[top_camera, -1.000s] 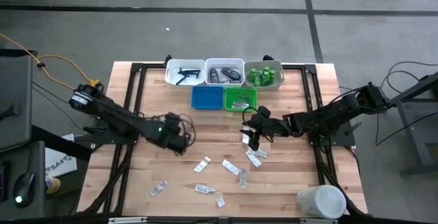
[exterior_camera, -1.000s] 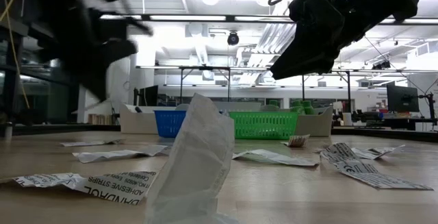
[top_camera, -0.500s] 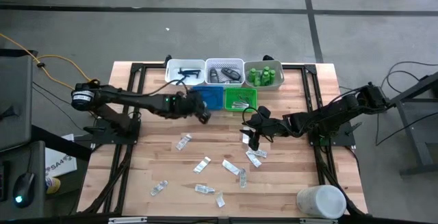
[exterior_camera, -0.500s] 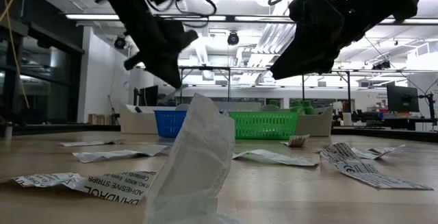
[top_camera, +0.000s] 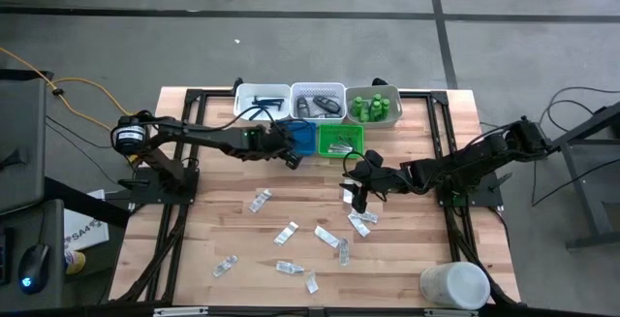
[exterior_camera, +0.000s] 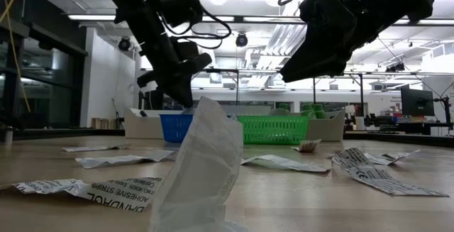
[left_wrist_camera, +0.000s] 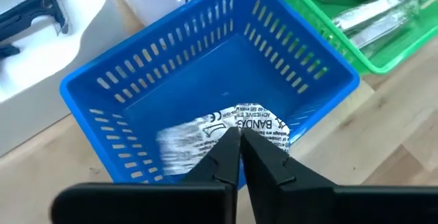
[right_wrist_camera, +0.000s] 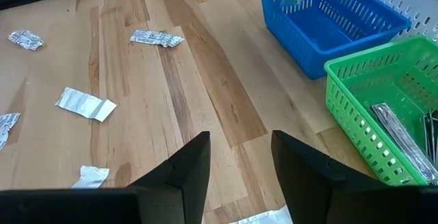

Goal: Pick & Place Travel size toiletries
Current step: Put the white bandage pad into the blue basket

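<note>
Packets scattered over the middle and near half of the bench: flat, clear-and-white wrappers with dark print, some lying flat, one crumpled piece standing up close to the low camera. Printed wording on the wrappers, "ADHESIVE STRIPS" legible on one strip near the front edge.

Left gripper over the blue tray near the far edge, jaws pressed together on a bandage packet; packet white with grey print, slightly curled, hanging just inside the blue tray above its floor. Cannot tell whether touching the floor.

Right gripper above the bench toward the right of centre, close by a small cluster of packets; jaws apart, nothing between them, bare wood visible in the gap in the right wrist view.

Along the far edge, a row of three white trays: left white tray with black stick-like pieces, middle white tray with dark grey oblong pieces, right white tray with small green bottles. Just in front of that row, blue tray and green tray side by side; green tray holding clear packets with thin metal pieces.

Large white cylinder at the near right corner of the bench.
</note>
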